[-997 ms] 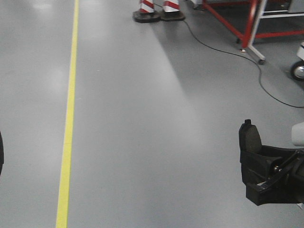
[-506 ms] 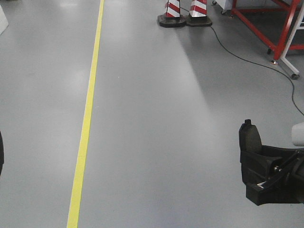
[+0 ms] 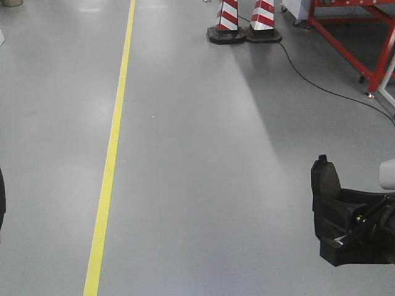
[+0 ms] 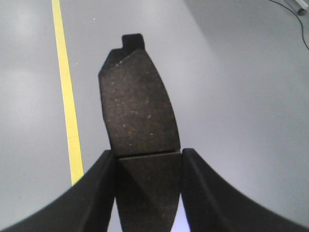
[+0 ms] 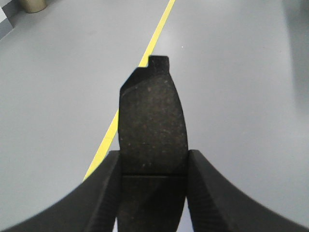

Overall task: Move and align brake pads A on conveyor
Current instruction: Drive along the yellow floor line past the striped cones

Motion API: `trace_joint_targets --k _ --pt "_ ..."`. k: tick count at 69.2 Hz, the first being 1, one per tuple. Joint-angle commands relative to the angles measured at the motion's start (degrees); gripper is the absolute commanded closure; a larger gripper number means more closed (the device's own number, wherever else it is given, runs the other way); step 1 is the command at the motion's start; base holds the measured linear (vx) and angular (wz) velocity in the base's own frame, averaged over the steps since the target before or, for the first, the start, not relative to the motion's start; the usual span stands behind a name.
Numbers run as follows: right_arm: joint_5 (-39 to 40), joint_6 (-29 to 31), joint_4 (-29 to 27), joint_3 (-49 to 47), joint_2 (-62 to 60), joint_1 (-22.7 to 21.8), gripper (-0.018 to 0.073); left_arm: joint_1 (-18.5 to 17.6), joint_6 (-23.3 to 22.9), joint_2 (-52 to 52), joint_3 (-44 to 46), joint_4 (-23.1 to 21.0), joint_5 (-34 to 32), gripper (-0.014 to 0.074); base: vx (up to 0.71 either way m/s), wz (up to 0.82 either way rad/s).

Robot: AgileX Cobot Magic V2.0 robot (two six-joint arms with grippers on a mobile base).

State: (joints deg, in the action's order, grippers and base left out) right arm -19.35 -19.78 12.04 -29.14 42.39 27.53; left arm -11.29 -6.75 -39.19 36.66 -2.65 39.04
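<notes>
A grey workshop floor is shown in one forward view and two wrist views.

In the left wrist view, the left gripper is seen closed to a narrow gap on a brake pad. The pad is clamped by its side edges between two black fingers. It is held pointing away from the camera, with its speckled dark grey face turned to the lens. A thin groove is seen across the face, level with the fingertips, and a small square tab is seen at the far end. A yellow line painted on the floor is seen behind the pad, to its left.

In the right wrist view, the right gripper is likewise seen closed narrowly on a second brake pad. This pad is gripped in the same way, with the tab at the far end, and the yellow line is seen behind it.

In the forward view, the right gripper is shown at the lower right edge. Its pad is held upright in the air above the floor. Two red-and-white striped cones and a red metal frame are shown at the far end of the floor, well apart from the gripper.
</notes>
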Motion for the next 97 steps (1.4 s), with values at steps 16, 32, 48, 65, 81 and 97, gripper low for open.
trace_joint_targets --k 16,32,48,65,81,97 --pt "4.9 0.6 0.9 -2.0 -0.2 -0.2 0.0569 -0.2 0.0 0.1 1.7 -0.2 -4.7 0.0458 0.47 0.12" --pt "4.9 0.6 0.9 -2.0 -0.2 -0.2 0.0569 -0.2 0.0 0.1 1.7 -0.2 -4.7 0.0458 0.51 0.14" --pt "4.9 0.6 0.9 -2.0 -0.2 -0.2 0.0569 -0.2 0.0 0.1 1.7 -0.2 -4.7 0.0458 0.51 0.13" --pt "4.9 0.6 0.9 -2.0 -0.2 -0.2 0.0569 -0.2 0.0 0.1 1.7 -0.2 -4.7 0.0458 0.50 0.11" --pt "4.9 0.6 0.9 -2.0 -0.2 -0.2 0.0569 -0.2 0.0 0.1 1.7 -0.2 -4.7 0.0458 0.49 0.05" --pt "4.9 0.6 0.9 -2.0 -0.2 -0.2 0.0569 -0.2 0.0 0.1 1.7 -0.2 -4.7 0.0458 0.51 0.01"
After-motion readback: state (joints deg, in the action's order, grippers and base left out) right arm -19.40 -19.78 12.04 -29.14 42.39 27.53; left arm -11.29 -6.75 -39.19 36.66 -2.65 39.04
